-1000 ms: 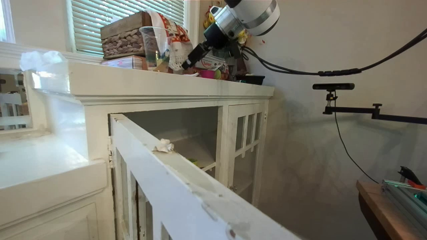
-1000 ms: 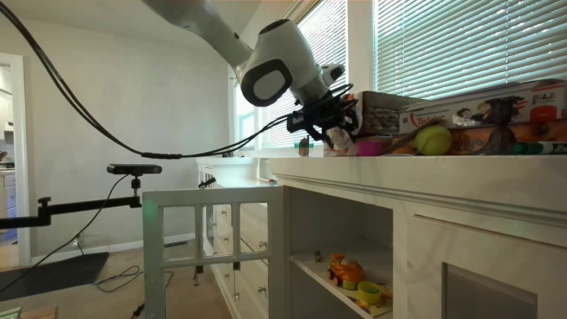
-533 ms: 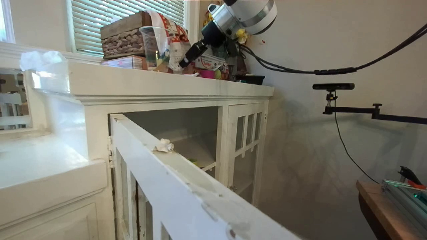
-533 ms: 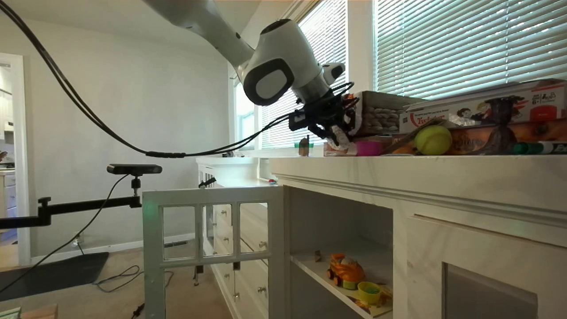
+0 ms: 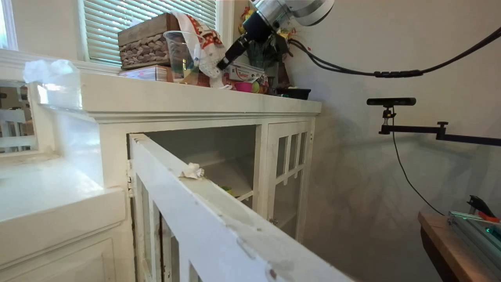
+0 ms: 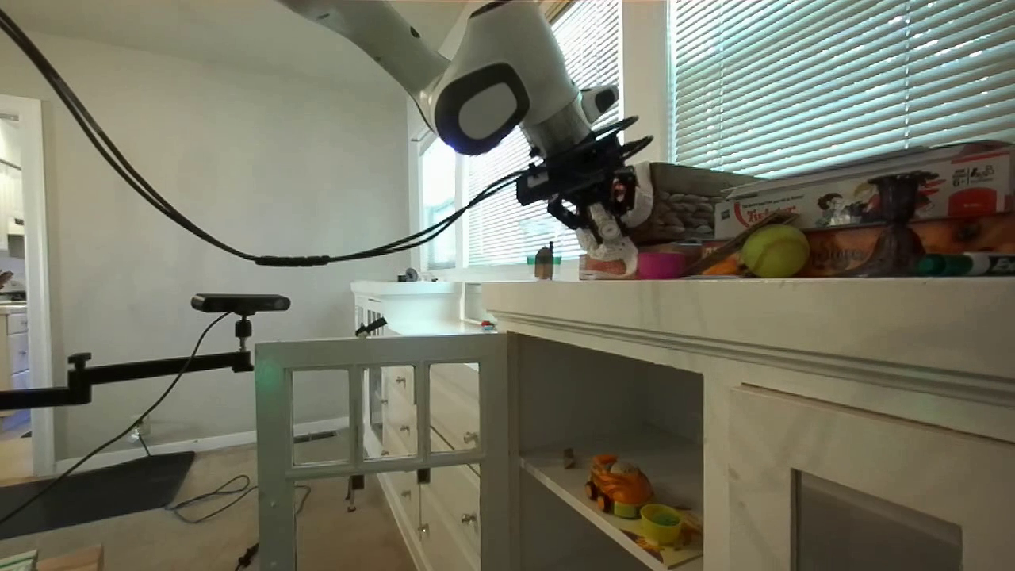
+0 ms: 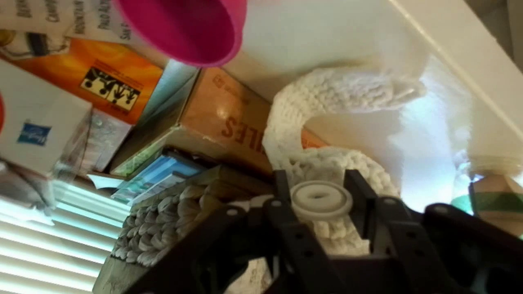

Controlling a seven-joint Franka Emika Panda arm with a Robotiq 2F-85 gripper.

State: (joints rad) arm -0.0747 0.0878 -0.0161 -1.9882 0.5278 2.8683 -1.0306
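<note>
The white cabinet [image 6: 753, 309] runs out of frame in both exterior views, and the depth of its inside is dim. Above it leans the white arm [image 6: 515, 47], its upper part cut off by the top edge in both exterior views. The cabinet's open door [image 6: 381, 351] is cut off at the bottom. On the cabinet top lies a long Twister box [image 6: 840, 198], and a woven basket [image 5: 145, 51] stands there too, its contents mostly out of sight.

From the basket's end drapes the red-and-white cloth [image 5: 211, 44], its white knitted end curving down near the front edge of the cabinet top. Whether that end's loop rests on the surface or hangs just above it, I cannot tell. The gripper [image 7: 318, 182] has its jaws partway apart, clamped on the knitted end; in an exterior view, wrist and fingers hide much of the cloth.

A clear plastic cup [image 5: 178, 55] stands before the cloth, blurring part of it. The pink cup [image 7: 184, 30] is cut off by the wrist view's top edge; a brown-and-green thing [image 7: 498, 200] at the side edge is too blurred to name. Smallest, a white button [image 7: 321, 200] sits between the fingers; whether they press it or only the knit is unclear.
</note>
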